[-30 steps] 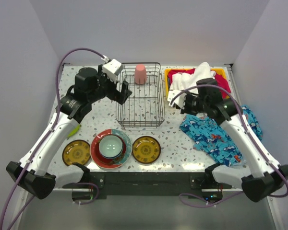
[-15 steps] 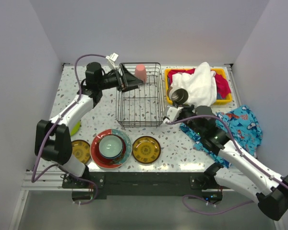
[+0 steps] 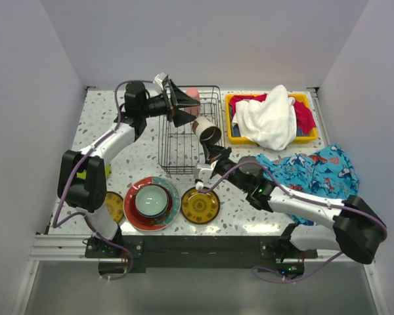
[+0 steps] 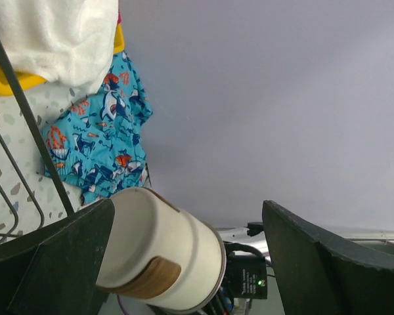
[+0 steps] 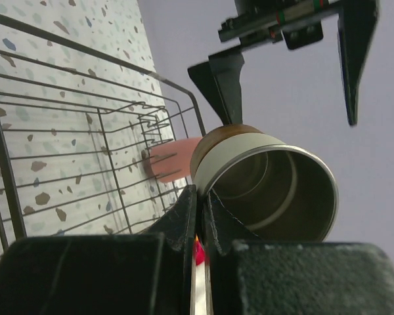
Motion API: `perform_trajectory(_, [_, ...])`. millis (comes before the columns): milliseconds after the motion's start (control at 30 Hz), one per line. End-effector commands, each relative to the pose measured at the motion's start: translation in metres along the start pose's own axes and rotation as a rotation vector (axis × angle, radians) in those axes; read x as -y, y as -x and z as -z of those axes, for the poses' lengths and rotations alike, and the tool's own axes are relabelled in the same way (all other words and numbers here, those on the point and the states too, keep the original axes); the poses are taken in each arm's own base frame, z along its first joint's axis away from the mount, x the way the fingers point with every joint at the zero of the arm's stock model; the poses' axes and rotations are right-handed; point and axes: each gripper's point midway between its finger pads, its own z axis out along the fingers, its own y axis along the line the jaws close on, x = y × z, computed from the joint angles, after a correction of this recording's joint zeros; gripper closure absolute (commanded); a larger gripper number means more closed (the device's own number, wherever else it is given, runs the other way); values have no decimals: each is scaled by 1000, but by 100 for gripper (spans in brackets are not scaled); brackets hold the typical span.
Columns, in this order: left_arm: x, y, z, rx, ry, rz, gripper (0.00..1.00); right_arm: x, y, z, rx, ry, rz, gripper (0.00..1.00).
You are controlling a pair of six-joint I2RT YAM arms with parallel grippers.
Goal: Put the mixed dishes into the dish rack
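Above the far left part of the dish rack (image 3: 184, 172), the left gripper (image 3: 193, 109) hangs with its fingers spread wide and nothing between them, aimed across the rack toward the other arm. Straight ahead of it, just beyond the fingertips, the metallic cup (image 3: 207, 130) is held in the air over the rack. It is tipped on its side, its closed base toward the left gripper and its open mouth facing back at the right gripper (image 3: 210, 147), so its long axis runs roughly from one gripper to the other. The right gripper is pinched on the cup's rim (image 5: 200, 210), one finger inside the wall and one outside. The pink cup (image 3: 192, 93) sits in the rack just beyond the left gripper, and it looks like the one thing to avoid if the metallic cup is lowered or passed across. Back toward the arm bases from the right gripper lie the red plate (image 3: 139, 213) with its bowls (image 3: 151, 199) and an amber plate (image 3: 200, 205), all not yet loaded. Well to that gripper's right are the yellow bin (image 3: 305, 138), the white towel (image 3: 269, 121) and the blue fish-print cloth (image 3: 308, 174), clear of the move.
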Motion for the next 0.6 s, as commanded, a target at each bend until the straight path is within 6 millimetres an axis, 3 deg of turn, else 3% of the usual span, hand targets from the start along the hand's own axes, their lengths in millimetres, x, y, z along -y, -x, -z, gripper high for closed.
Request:
perform_trajectory(0, [-1, -7, -3, -54, 9, 124, 0, 54, 27, -17, 47, -229, 73, 100])
perform_trajectory(167, [-5, -2, 0, -48, 27, 165, 1, 55, 13, -35, -26, -274, 109, 100])
perform_trajectory(500, [-41, 2, 9, -13, 114, 258, 1, 77, 17, -51, -63, -331, 140, 100])
perform_trajectory(567, [-40, 2, 10, -15, 110, 261, 1, 78, 18, -53, -63, -333, 150, 100])
